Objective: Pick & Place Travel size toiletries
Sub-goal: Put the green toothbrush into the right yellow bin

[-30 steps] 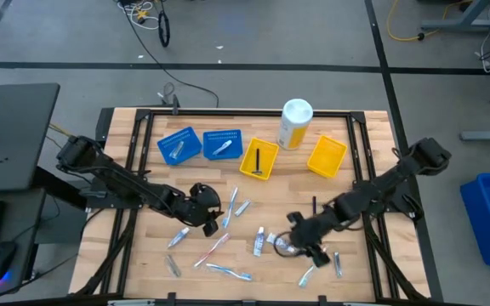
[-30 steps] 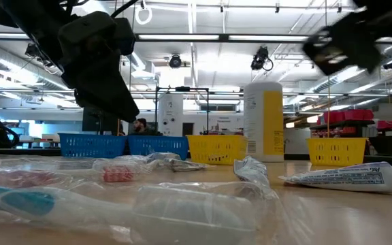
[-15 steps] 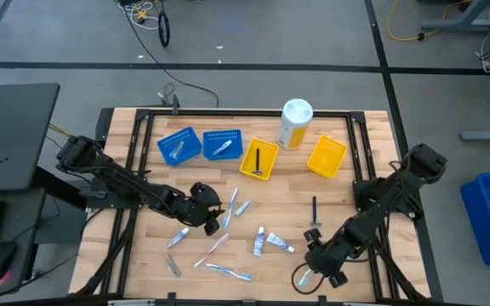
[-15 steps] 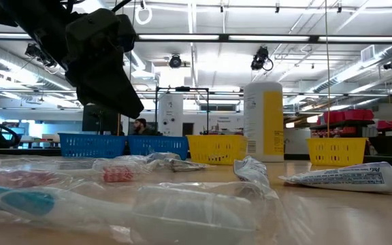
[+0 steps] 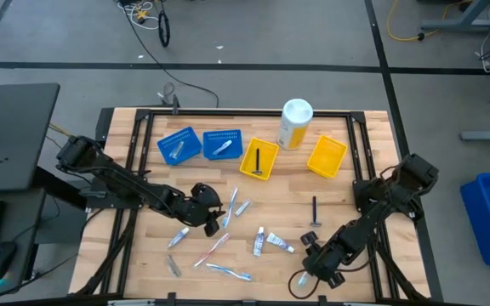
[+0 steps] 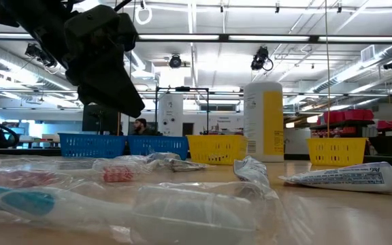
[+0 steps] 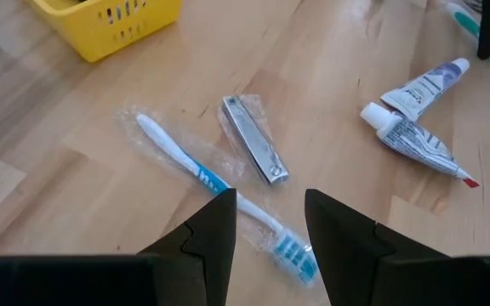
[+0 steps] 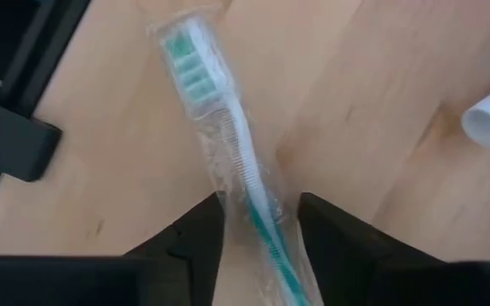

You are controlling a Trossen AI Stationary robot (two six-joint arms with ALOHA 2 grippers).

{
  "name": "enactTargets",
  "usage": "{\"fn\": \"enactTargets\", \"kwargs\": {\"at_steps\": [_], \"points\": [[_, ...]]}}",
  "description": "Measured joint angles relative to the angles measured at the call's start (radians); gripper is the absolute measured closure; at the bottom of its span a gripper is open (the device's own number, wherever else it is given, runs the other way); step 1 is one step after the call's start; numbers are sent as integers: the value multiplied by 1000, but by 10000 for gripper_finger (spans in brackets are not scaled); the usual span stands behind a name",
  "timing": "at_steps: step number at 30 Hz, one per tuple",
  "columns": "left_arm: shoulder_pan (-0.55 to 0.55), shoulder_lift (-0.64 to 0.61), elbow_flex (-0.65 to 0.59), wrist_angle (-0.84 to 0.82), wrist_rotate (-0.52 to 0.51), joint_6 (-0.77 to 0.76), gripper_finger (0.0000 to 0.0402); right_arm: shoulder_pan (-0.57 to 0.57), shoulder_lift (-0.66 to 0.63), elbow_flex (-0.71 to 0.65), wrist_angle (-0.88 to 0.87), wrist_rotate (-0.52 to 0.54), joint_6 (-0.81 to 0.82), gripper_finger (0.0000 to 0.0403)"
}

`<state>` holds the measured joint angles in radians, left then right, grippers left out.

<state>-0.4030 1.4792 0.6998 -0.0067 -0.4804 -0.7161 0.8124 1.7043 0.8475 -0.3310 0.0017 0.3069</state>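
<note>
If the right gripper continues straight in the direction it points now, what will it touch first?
Most likely the wrapped green toothbrush. In the right wrist view its handle runs between the fingers of the open right gripper, and the bristle end lies straight ahead. Whether the fingers are already down at its level is unclear.

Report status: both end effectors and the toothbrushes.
Left end effector open above blue toothbrush. Right end effector open, straddling green toothbrush near table front edge. Nothing blocking.

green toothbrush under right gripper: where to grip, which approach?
Grip the green toothbrush mid-handle, from straight above. It lies flat in its wrapper, and the handle already runs between the open fingers of the right gripper, so they would close across its narrow width.
</note>
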Motion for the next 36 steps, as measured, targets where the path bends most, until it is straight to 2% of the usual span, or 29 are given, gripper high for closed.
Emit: {"fn": "enactTargets", "kwargs": {"at_steps": [5, 11, 16, 21, 28, 36], "points": [[0, 0, 0, 0, 3, 3, 253, 0, 3, 0, -1, 46, -27, 299], [0, 0, 0, 5, 3, 51, 253, -14, 4, -2, 18, 49, 38, 356], [0, 0, 0, 7, 1, 101, 253, -32, -2, -2, 44, 50, 104, 365], [0, 0, 0, 7, -1, 146, 253, -68, -68, 41, 10, 51, 106, 365], [0, 0, 1, 36, -30, 195, 253, -167, -230, 131, -264, 89, 99, 366], [0, 0, 1, 80, -32, 261, 253, -324, -408, 149, -749, 207, 2, 366]]}}
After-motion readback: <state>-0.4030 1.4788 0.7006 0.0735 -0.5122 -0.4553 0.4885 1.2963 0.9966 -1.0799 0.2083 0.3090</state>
